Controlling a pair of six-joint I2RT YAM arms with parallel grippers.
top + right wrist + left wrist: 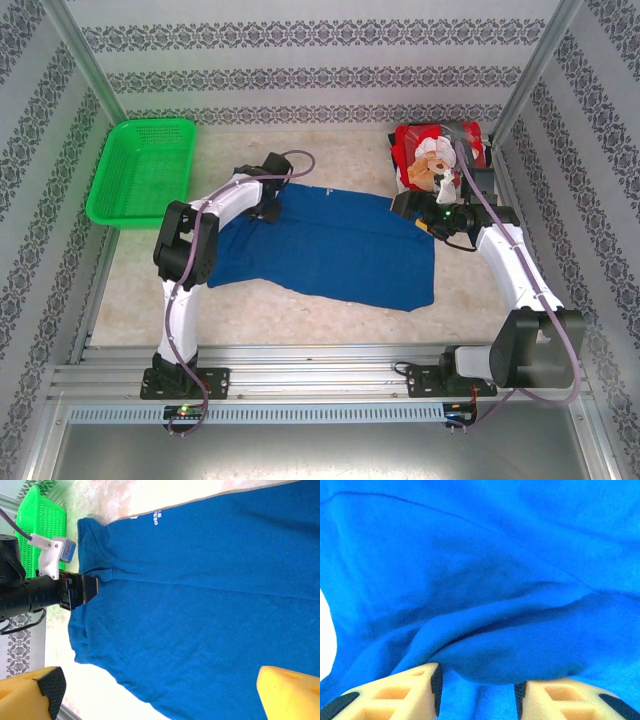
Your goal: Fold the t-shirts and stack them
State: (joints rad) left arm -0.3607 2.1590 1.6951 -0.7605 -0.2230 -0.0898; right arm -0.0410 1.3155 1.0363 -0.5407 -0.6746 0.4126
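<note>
The royal blue cloth t-shirt [330, 250] lies spread flat in the middle of the surface [300, 310], and the red teddy-bear print t-shirt [430, 160] sits bundled at the far right corner. Looks like the first fold is starting: the left end effector [477, 690] straddles a ridge of blue cloth, can't tell if it's pinched yet. The wide-apart right end effector [160, 695] needs its own grip next.

Royal blue t-shirt [330, 250], red teddy-print t-shirt [412, 142], green basket [145, 165].
</note>
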